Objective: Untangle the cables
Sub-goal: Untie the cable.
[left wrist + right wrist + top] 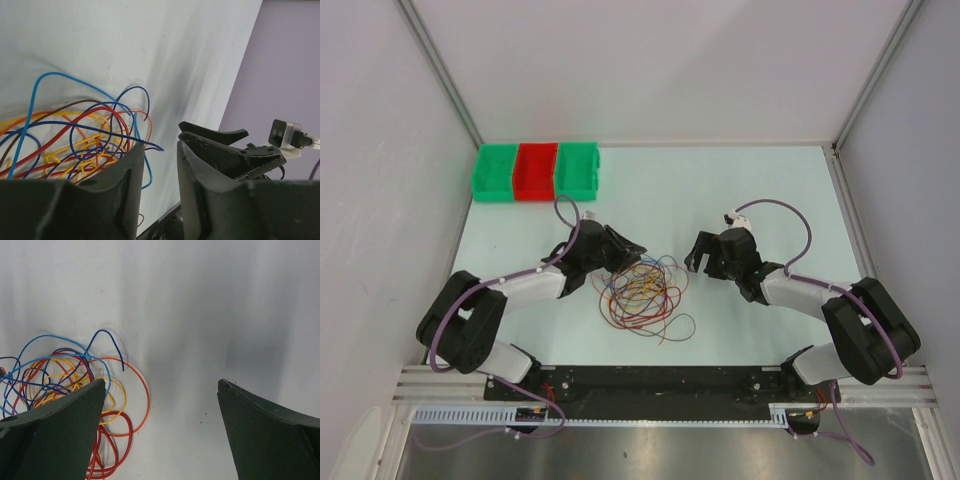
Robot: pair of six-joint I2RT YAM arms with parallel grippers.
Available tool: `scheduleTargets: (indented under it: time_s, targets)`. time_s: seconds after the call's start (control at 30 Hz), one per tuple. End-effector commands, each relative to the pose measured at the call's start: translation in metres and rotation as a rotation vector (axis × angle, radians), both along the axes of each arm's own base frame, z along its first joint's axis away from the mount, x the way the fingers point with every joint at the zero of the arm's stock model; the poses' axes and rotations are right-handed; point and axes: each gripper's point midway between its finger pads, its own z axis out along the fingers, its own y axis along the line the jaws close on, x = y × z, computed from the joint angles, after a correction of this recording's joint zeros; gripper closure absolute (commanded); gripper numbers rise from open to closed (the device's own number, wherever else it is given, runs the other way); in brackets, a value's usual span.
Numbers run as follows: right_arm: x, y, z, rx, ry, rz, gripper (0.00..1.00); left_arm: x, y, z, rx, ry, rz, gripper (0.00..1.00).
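Observation:
The cables lie in one loose tangle of red, orange, yellow, blue and brown loops on the table between the two arms. My left gripper hovers at the tangle's upper left edge. Its jaws stand narrowly apart with nothing between them, and the cables lie just left of its left finger. My right gripper is to the upper right of the tangle, wide open and empty. The cables lie beside and partly behind its left finger. The right gripper also shows in the left wrist view.
A row of three small bins, green, red and green, stands at the back left of the table. Grey walls close in both sides. A black rail runs along the near edge.

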Motion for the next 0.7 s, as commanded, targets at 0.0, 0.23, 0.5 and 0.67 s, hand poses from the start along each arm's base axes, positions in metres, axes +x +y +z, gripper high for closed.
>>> scheduleTargets:
  time_s: [0.0,0.23,0.5,0.67]
  targets:
    - [0.006,0.001,0.003,0.005,-0.032,0.005,0.02,0.012,0.003,0.014,0.039,-0.040,0.041,0.71]
    - [0.005,0.002,0.003,0.005,-0.032,0.009,0.02,0.018,0.012,0.020,0.115,-0.075,0.058,0.92]
    - [0.005,0.001,0.002,0.001,-0.031,0.008,0.02,0.018,0.012,0.020,0.125,-0.067,0.054,0.87]
    - [0.005,0.001,0.002,0.000,-0.029,0.006,0.02,0.013,0.015,0.027,0.088,-0.062,0.081,0.48]
